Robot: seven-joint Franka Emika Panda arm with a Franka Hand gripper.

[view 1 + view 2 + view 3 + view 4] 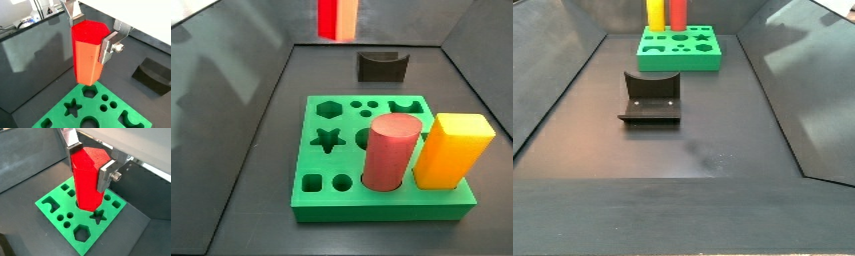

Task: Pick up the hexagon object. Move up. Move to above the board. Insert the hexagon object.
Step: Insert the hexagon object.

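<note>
Upper frame, high over the board [80, 213] | tool [89, 165] clenched on hexagon object [88, 178] | advice: centre over the hexagon hole, match facets, lower straight.

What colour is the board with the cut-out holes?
The board is bright green, best in a side view; the claw holds the hexagon object above it.

End effector [88, 158] in both wrist views [92, 31]: flat silver finger plates, dark pads, round silver screw.
</note>
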